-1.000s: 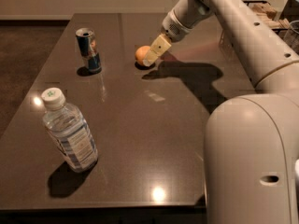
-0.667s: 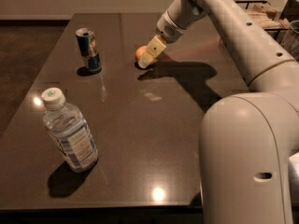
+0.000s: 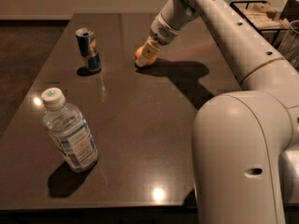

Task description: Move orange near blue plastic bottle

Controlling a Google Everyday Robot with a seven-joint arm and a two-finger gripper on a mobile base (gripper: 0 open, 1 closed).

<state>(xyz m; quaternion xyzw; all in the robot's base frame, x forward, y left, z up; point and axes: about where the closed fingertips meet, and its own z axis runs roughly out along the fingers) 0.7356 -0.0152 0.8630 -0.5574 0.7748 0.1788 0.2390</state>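
The orange (image 3: pixel 138 55) rests on the dark table (image 3: pixel 140 125) at the far middle, mostly hidden behind my gripper (image 3: pixel 147 53). The gripper reaches down from the upper right and sits right at the orange, with its fingers around it. The blue plastic bottle (image 3: pixel 69 133), clear with a white cap and a blue-and-white label, stands upright near the front left of the table, far from the orange.
A blue-and-silver drink can (image 3: pixel 88 50) stands upright at the far left, left of the orange. My white arm and base (image 3: pixel 243 157) fill the right side. A black wire rack (image 3: pixel 261 13) holding items stands at the back right, beyond the table.
The gripper has moved left and a little down, closing in on the orange. The orange, bottle and can have stayed about where they were.
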